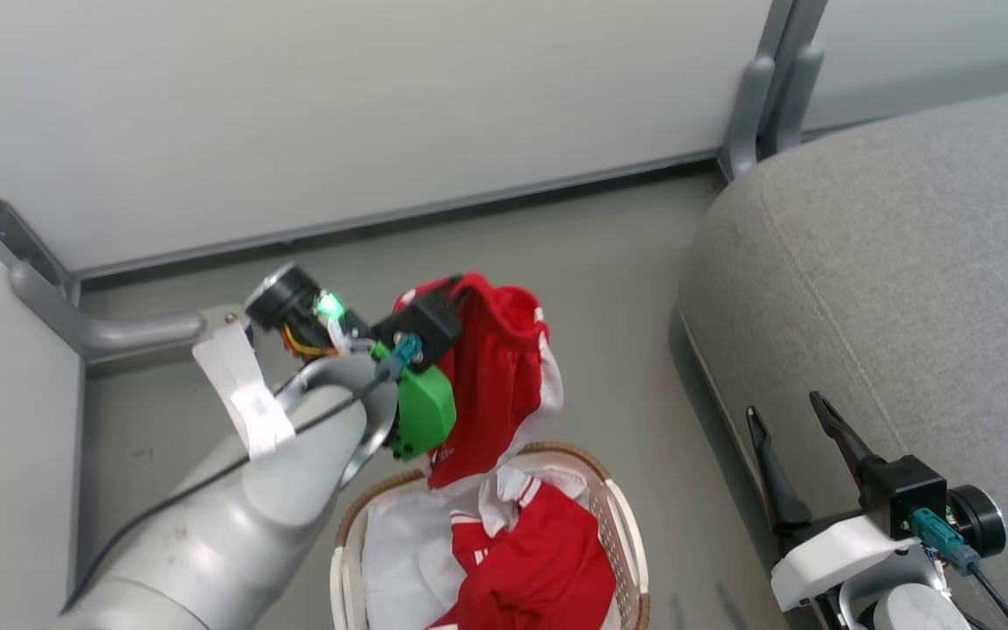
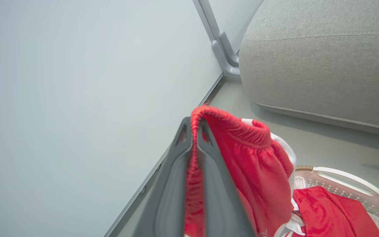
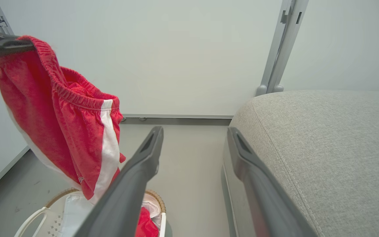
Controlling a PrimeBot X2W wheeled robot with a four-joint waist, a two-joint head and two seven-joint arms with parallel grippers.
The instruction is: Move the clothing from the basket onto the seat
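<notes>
LIFTED FROM THE BASKET: My left tool (image 2: 194, 123), its fingers pressed together, pinches the gathered waistband of a red garment (image 3: 77, 131) with a white side stripe and holds it in the air above the basket (image 1: 622, 525). The garment's lower end hangs down to the basket's brown woven rim. A second red garment (image 1: 548, 569), trimmed in white, lies crumpled inside the basket on the white liner (image 1: 399, 542). The basket stands on the grey floor (image 1: 609, 262), near a corner of pale wall panels (image 1: 381, 105). My right tool (image 1: 786, 409) is spread wide and empty, low beside the front edge of the seat (image 1: 906, 262), with its dark fingers pointing along the cushion's side. The grey seat lies on my right of the basket, with a strip of floor between the two.
</notes>
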